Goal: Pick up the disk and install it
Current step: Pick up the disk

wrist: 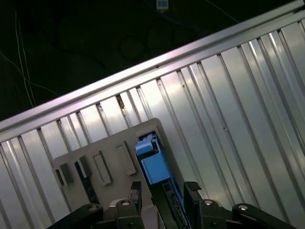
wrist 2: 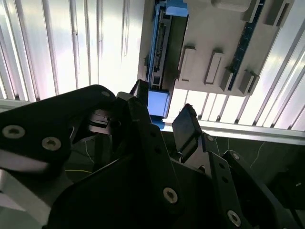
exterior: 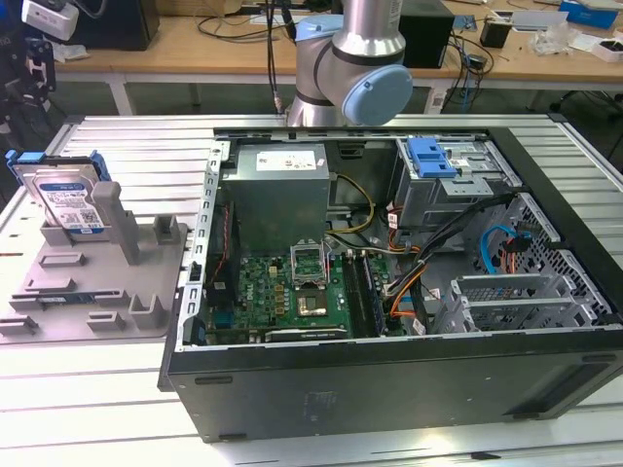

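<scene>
I see my gripper (wrist: pixel 163 193) part open, holding nothing, over the disk (exterior: pixel 68 199), upright in the grey fixture (exterior: pixel 92 289), exterior view's upper left

The flat silver rectangular hard disk (exterior: pixel 70 199) has a white-and-blue label and a bright blue plastic rail. The plain grey plastic fixture with posts (exterior: pixel 97 292) has no pattern. The ribbed silver aluminium desk (exterior: pixel 88 399) is striped with parallel grooves. At the disk's 3 o'clock in the exterior view, the black metal computer case (exterior: pixel 389 389) holds a green circuit board (exterior: pixel 292 287), a blue plastic bracket (exterior: pixel 433 156) and orange and yellow wires (exterior: pixel 401 292). The silver robot arm (exterior: pixel 360 58) has pale blue caps. The matte black claw (wrist 2: pixel 163 102) is unpatterned.
</scene>
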Action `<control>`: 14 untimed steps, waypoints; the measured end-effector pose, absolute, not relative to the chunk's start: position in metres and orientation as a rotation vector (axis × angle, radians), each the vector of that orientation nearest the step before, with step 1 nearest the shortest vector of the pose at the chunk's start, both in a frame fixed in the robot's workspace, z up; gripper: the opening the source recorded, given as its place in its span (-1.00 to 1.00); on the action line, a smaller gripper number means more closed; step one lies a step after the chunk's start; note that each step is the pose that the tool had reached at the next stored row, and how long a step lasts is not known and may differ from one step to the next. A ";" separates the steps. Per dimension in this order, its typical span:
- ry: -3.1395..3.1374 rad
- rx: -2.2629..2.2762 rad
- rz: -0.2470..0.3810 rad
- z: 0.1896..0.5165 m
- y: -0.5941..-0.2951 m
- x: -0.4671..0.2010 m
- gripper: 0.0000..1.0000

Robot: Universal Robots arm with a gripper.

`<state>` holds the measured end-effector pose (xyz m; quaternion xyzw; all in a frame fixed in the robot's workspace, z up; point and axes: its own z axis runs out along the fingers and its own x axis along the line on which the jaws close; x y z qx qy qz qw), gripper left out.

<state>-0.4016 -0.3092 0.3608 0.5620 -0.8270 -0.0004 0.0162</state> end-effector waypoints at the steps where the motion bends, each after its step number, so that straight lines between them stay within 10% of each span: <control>1: -2.557 1.769 0.000 0.361 -0.309 -0.402 -0.04; 14: -2.339 2.063 0.016 0.358 -0.309 -0.402 -0.04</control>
